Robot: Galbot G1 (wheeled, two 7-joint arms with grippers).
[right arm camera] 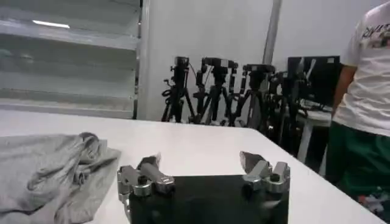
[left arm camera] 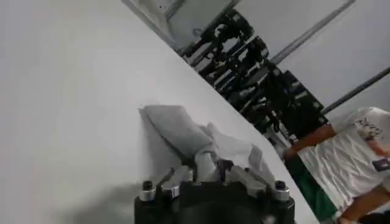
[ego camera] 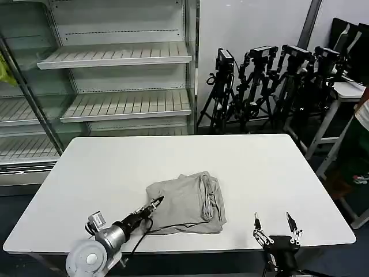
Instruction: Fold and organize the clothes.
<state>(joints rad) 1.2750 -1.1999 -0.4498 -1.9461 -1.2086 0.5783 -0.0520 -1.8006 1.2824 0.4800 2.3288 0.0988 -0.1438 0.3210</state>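
Left gripper (ego camera: 157,202) at near-left edge of grey shirt (ego camera: 187,202) mid-counter (ego camera: 115,167), fingers pinched on fabric; lift evenly, fold flat; right gripper (ego camera: 275,221) idle near-right, fingers apart.

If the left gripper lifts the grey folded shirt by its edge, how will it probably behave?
The grey shirt looks soft and wrinkled, so it would probably sag and unfold. It seems thin, so likely light. The left gripper pinches only one edge, so the loose layers may slide apart. The right gripper waits open near the table's front edge.
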